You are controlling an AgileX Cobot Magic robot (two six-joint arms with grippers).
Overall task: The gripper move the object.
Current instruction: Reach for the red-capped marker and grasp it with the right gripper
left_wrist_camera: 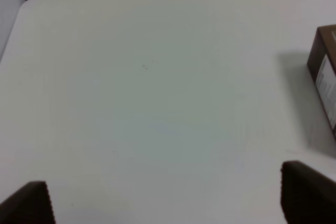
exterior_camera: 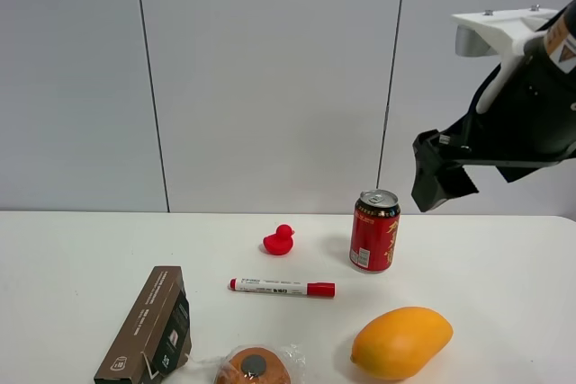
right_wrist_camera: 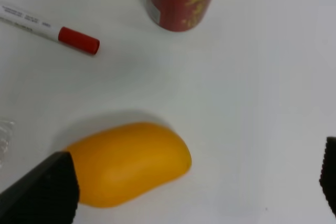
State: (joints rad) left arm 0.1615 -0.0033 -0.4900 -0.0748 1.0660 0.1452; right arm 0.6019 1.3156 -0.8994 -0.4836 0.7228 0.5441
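The white marker pen with a red cap [exterior_camera: 282, 288] lies flat on the white table [exterior_camera: 504, 267], in front of the red duck. It also shows in the right wrist view [right_wrist_camera: 50, 27]. My right gripper [exterior_camera: 434, 188] hangs open and empty high above the table's right side, above the can and mango. In the right wrist view its fingertips [right_wrist_camera: 44, 192] stand wide apart over the mango [right_wrist_camera: 128, 163]. My left gripper [left_wrist_camera: 168, 203] is open and empty over bare table; it is out of the exterior view.
A red drinks can [exterior_camera: 374, 230] stands right of the pen, an orange-yellow mango [exterior_camera: 400, 341] in front of it. A red toy duck [exterior_camera: 279, 240] sits behind the pen. A long brown carton [exterior_camera: 148, 325] and a wrapped round item [exterior_camera: 255, 366] lie front left.
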